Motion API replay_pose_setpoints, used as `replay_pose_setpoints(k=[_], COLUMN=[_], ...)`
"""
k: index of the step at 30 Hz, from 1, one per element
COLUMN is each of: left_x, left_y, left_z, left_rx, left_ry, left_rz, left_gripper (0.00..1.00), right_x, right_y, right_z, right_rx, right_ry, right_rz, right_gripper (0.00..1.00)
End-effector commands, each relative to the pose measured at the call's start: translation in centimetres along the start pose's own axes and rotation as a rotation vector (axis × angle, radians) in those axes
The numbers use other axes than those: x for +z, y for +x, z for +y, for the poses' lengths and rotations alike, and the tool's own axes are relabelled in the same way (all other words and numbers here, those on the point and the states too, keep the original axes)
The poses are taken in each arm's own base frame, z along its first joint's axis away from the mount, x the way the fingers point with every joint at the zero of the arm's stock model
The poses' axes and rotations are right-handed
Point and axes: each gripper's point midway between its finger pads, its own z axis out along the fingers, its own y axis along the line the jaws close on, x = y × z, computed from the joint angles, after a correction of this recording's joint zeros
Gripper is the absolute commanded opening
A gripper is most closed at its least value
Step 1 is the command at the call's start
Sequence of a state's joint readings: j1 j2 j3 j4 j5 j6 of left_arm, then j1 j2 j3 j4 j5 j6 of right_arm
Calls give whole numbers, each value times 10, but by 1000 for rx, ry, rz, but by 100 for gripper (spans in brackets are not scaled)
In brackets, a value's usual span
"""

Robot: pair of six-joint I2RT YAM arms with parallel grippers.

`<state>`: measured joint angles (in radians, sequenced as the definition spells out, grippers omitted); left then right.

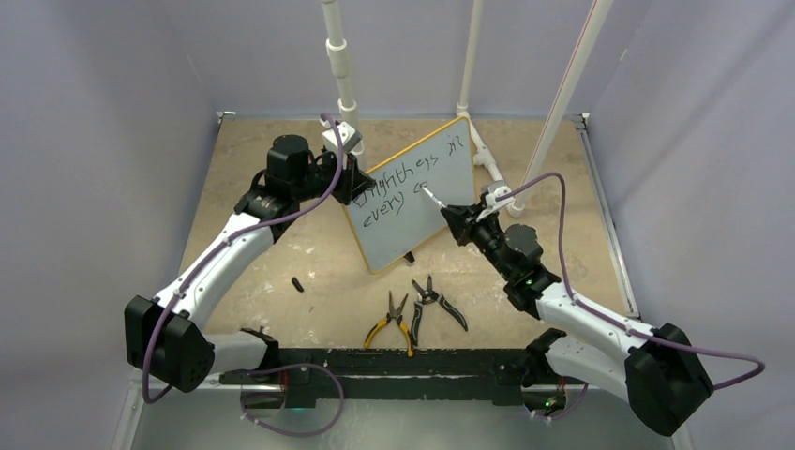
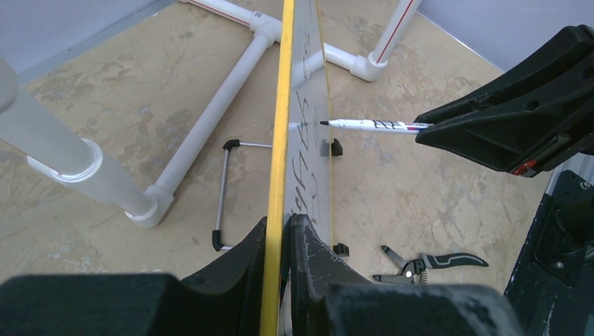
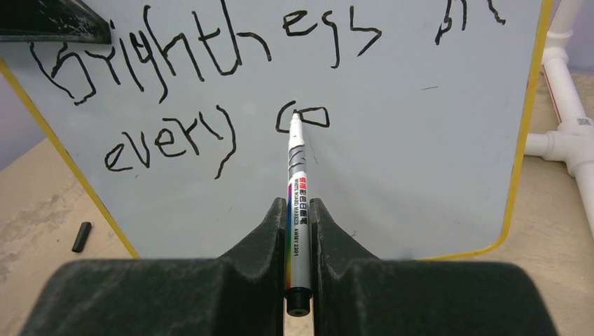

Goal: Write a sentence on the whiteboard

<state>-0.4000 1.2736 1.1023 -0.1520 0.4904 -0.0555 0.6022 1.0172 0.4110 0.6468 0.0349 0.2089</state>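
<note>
The whiteboard (image 1: 412, 202), white with a yellow rim, stands tilted up at mid-table. My left gripper (image 2: 286, 231) is shut on its yellow edge (image 2: 280, 140), holding it from the left side (image 1: 352, 183). Black script on the board (image 3: 420, 182) reads "Brightness in" over "every co", the sentence (image 3: 203, 56). My right gripper (image 3: 300, 213) is shut on a white marker (image 3: 298, 203), whose black tip touches the board at the "o" (image 3: 294, 115). In the left wrist view the marker (image 2: 371, 125) points at the board face from the right. The top view shows the right gripper (image 1: 457, 223) beside the board.
Two pliers, yellow-handled (image 1: 394, 321) and grey-handled (image 1: 436, 300), lie near the front. A black marker cap (image 1: 297, 284) lies on the table to the left. White PVC pipes (image 1: 342, 66) rise behind the board, with a joint (image 3: 571, 140) at right.
</note>
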Motion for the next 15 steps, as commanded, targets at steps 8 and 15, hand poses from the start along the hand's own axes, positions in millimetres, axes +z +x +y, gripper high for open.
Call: replay_pose_setpoints(k=[8,15], left_x=[-14,1], left_y=[-42,-68], left_z=[14,12], left_rx=[94,126], left_ry=[-98,-108], left_rz=[-94,-95], left_gripper=[61,67], right_x=[-7,-15], right_y=[-24,-33], right_z=[10,-12], right_rx=[43,42], right_ry=[-60,-32], right_rz=[-63,-97], right_gripper=[0,0])
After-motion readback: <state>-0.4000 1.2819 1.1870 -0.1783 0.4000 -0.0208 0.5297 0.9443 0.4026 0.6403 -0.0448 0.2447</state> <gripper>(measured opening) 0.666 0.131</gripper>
